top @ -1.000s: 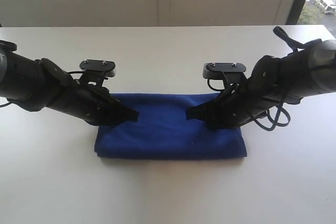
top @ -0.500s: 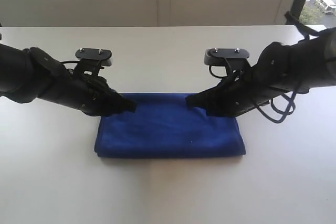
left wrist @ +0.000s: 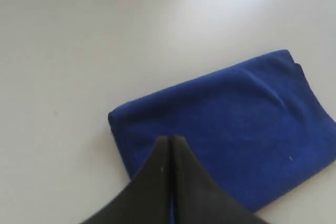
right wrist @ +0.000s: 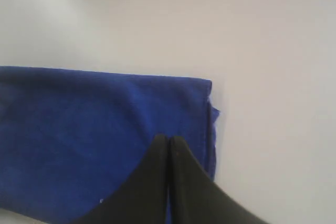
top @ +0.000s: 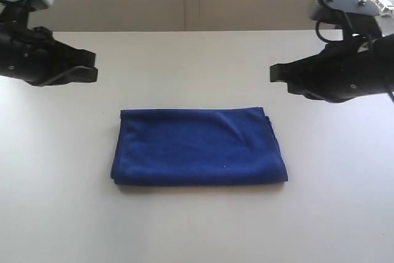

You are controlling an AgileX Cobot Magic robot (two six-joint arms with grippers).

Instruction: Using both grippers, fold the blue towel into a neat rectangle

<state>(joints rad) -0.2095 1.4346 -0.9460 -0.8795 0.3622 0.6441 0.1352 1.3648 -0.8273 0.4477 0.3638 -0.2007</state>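
Now that the left gripper and right gripper have lifted clear of the blue towel, jaws pressed together and empty, it lies folded between them. The fold seems done, though its right edge, seen dimly, may be uneven.

I see the left arm at the left edge of the exterior view. Its forearm is near level and its tip points inward toward the centre. The left jaws are pressed together, tip to tip, which the left wrist view confirms. The right arm mirrors this pose at the right edge, tip pointing inward. The right jaws are likewise fully closed. The two arms are well apart.
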